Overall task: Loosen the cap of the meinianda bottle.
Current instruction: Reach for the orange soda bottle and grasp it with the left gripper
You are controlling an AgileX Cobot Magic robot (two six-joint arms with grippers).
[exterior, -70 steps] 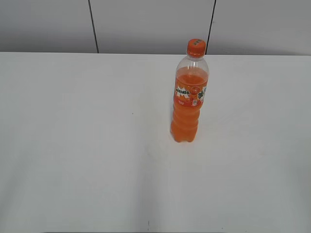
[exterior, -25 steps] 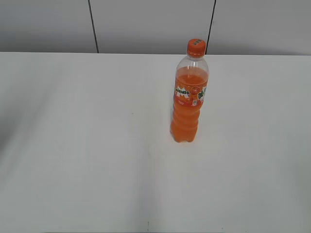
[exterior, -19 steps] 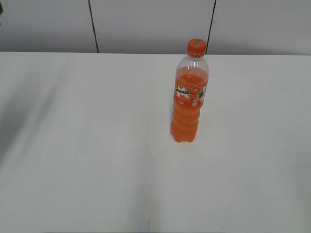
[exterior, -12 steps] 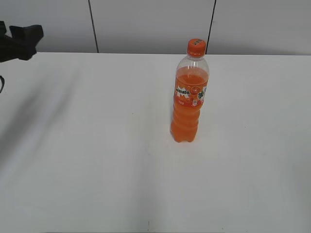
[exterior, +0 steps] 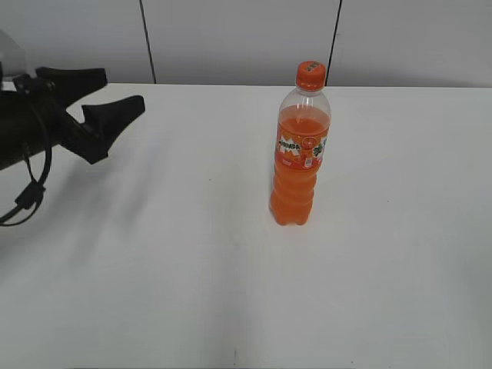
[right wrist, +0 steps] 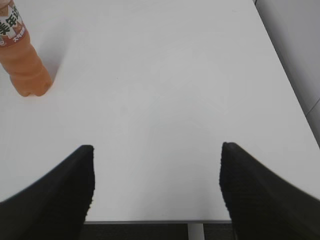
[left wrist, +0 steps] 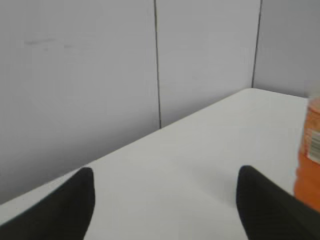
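Note:
The meinianda bottle (exterior: 299,157) stands upright on the white table, right of centre, with orange liquid and a label band. Its orange cap (exterior: 310,75) sits on the neck. My left gripper (exterior: 115,91) is open and empty at the far left, well away from the bottle. In the left wrist view the jaws (left wrist: 165,192) are wide apart and the bottle (left wrist: 308,160) shows at the right edge. My right gripper (right wrist: 157,167) is open and empty above the table's near edge; the bottle's lower body (right wrist: 22,65) is at the upper left. The right gripper is out of the exterior view.
The white table (exterior: 154,254) ends at a grey panelled wall (exterior: 231,38) behind. In the right wrist view the table's near edge (right wrist: 150,220) and right edge (right wrist: 290,95) show, with floor beyond.
My left gripper has come into the exterior view from the far left and moved right, toward the bottle. The bottle has not moved.

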